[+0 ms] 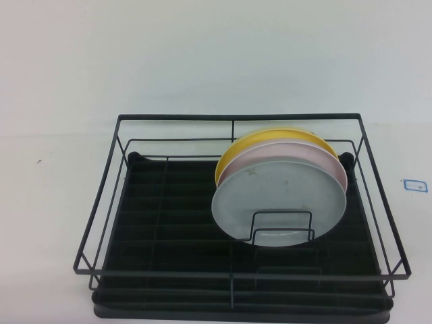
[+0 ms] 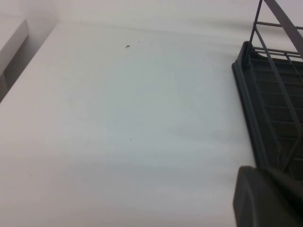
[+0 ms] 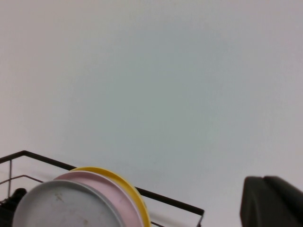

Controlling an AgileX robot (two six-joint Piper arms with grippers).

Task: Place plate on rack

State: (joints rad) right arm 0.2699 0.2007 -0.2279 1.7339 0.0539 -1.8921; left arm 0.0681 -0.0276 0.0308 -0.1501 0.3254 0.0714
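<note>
The pale grey-blue plate [image 1: 278,201] stands upright in the black wire rack [image 1: 169,223], on its right side, held by a wire divider. It is the front one of three plates. A pale pink plate [image 1: 300,154] stands behind it and a yellow plate [image 1: 270,136] behind that. The grey-blue plate also shows in the right wrist view [image 3: 61,208]. Neither arm shows in the high view. Only a dark part of my left gripper [image 2: 267,198] shows, over the white table beside the rack's side [image 2: 274,104]. A dark part of my right gripper [image 3: 272,201] shows, apart from the plates.
The rack's left half holds nothing. A small blue-edged label [image 1: 414,184] lies on the white table [image 1: 54,189] to the rack's right. A white ledge [image 2: 9,42] shows at the table's edge in the left wrist view.
</note>
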